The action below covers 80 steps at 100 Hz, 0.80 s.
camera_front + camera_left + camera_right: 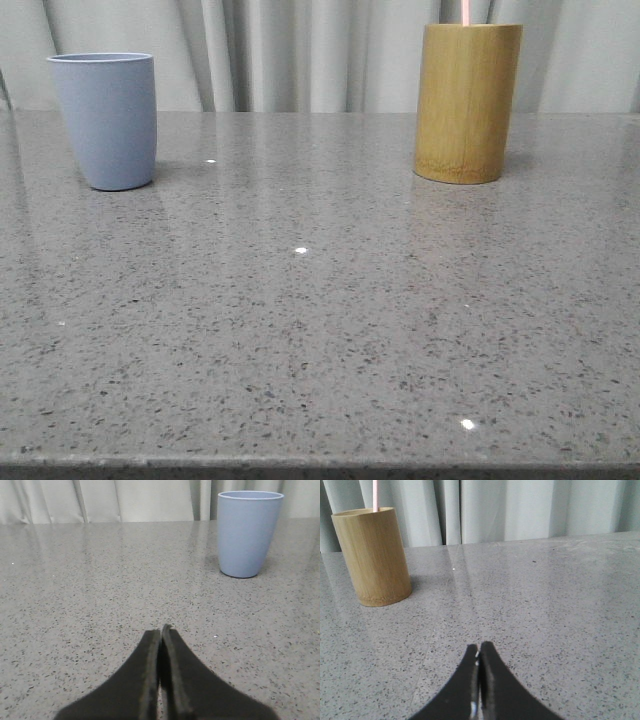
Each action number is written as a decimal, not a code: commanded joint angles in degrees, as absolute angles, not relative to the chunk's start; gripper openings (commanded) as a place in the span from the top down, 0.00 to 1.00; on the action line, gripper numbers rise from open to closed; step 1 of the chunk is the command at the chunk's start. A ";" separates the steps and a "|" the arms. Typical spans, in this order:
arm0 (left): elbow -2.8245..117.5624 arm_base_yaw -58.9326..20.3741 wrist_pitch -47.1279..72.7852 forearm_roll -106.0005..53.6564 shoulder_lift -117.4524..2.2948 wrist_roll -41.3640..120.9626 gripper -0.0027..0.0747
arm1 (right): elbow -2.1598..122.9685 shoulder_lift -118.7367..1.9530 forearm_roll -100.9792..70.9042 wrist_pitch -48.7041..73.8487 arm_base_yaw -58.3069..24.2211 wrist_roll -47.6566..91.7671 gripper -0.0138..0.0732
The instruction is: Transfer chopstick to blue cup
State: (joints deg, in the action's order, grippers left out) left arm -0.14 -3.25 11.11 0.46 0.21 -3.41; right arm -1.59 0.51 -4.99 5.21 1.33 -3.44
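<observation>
We see only a short pink length of the chopstick (467, 11) rising above the rim of the bamboo holder (468, 103); its top is cut off by the frame edge and the rest is hidden inside the holder. The blue cup (104, 120) stands well apart from it, at the far left of the table (320, 330), and we cannot see inside it. On the left gripper (161, 630) we find the dark fingers pressed together with nothing between them, low over the stone, the cup ahead of it. The right gripper (479, 646) is likewise closed and empty, facing the holder. The tabletop is glossy speckled grey stone, and pale pleated curtains (300, 50) hang behind it.
</observation>
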 commanded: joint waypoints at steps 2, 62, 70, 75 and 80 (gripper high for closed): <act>-0.67 -3.06 6.14 0.00 2.19 -3.97 0.99 | -1.63 1.82 -4.42 0.77 1.71 -3.41 0.96; -0.67 -3.06 4.54 0.00 2.19 -3.97 0.99 | -1.63 1.82 -4.42 0.77 1.71 -3.41 0.96; -0.67 -3.06 4.54 0.00 2.19 -3.97 0.99 | -1.63 1.82 -4.42 0.77 1.71 -3.41 0.96; -0.67 -3.06 4.54 0.00 2.19 -3.97 0.99 | -1.63 1.82 -4.42 0.77 1.71 -3.41 0.96; -0.67 -3.06 4.54 0.00 2.19 -3.97 0.99 | -1.63 1.82 -4.42 0.55 1.71 -3.41 0.96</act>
State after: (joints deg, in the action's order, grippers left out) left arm -0.14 -3.25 9.53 0.46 0.21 -3.41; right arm -1.59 0.51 -4.99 5.21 1.33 -3.44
